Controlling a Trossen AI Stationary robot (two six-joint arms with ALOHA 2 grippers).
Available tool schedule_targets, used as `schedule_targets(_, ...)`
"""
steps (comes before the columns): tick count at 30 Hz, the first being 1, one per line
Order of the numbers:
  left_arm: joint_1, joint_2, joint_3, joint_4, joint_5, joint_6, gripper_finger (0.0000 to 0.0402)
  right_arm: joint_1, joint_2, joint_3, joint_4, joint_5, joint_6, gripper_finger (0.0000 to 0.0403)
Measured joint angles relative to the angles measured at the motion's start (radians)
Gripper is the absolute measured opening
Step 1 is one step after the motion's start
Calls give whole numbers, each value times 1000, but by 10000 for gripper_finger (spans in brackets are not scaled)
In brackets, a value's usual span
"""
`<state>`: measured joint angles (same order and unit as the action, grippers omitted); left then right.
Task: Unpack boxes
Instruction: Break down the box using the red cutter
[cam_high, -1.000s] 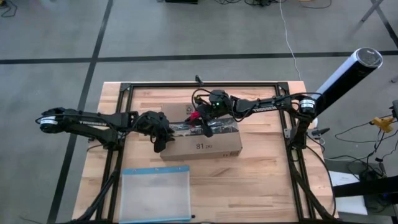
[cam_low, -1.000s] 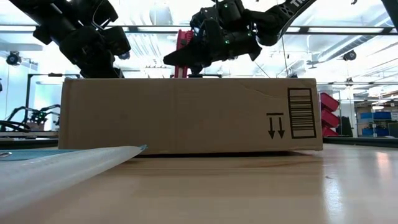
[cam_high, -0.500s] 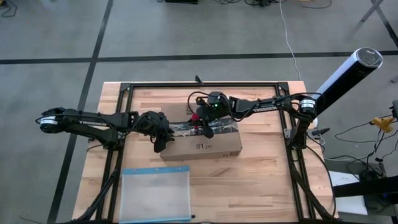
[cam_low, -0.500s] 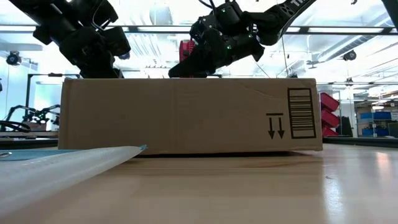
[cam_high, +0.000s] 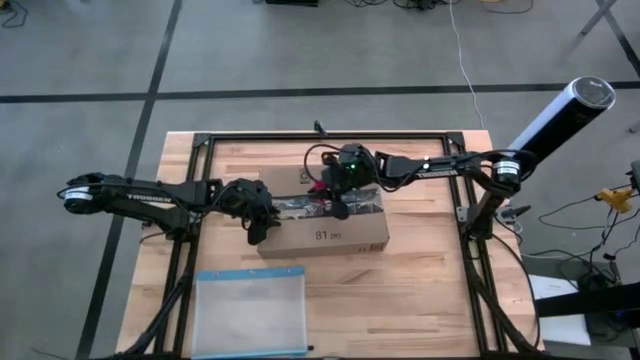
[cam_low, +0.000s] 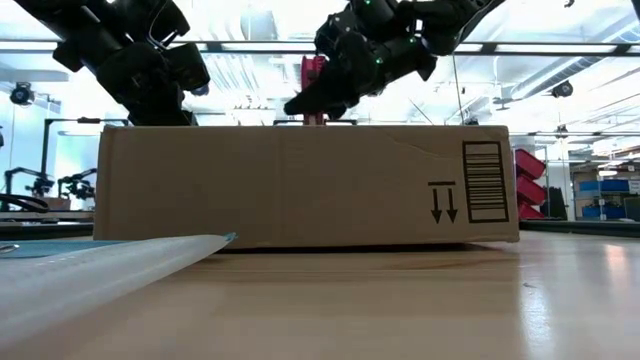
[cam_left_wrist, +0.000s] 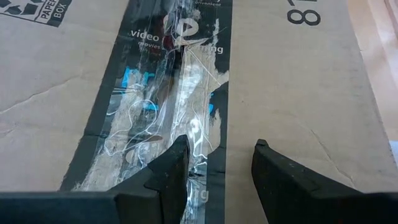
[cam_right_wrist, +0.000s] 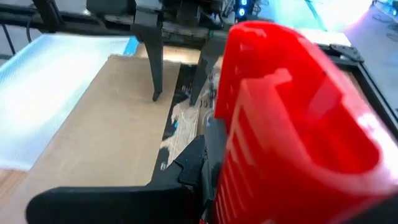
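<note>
Progress: early. Box (cam_high: 322, 212) still closed, flaps down, tape strip (cam_left_wrist: 168, 106) along the top seam looks scuffed/wrinkled but not clearly cut through; can't tell if any slit yet. Nothing taken out. Left to do, my guess: finish slitting tape, lift flaps, pull contents.

Near to far, from the front edge of the bench (cam_high: 420, 290):
- clear plastic pouch (cam_high: 250, 310) w/ blue edge, flat at front, near box but apart from it.
- box, mid-bench, lying flat, barcode + arrows on the near side wall in low view.
- left tool (cam_high: 258, 232) at box's left end, over the tape seam; fingers (cam_left_wrist: 171, 168) set a narrow-to-mid gap apart, holding nothing, tips seem to rest on or just above the top; contact not certain.
- right tool (cam_high: 335, 200) over the seam nr box centre, clamped on red cutter (cam_right_wrist: 280, 118), which stands up above the box top in low view; blade contact w/ tape not visible.

Count: 1 box, 1 pouch, 1 cutter, 2 arms.
</note>
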<state>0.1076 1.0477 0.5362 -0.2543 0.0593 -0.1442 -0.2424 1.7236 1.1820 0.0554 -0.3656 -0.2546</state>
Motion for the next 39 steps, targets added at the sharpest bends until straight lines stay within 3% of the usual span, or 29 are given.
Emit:
schedule_targets(25, 0, -1, 1, 35, -32, 24, 156, 6, -20, -21, -58, 1, 48, 30)
schedule_targets(32, 1, -2, 36, 56, -154, 105, 156, 6, -20, -21, -54, 0, 45, 30)
schedule_targets(39, 1, 1, 39, 148, -182, 206, 156, 6, -20, -21, -44, 1, 43, 30)
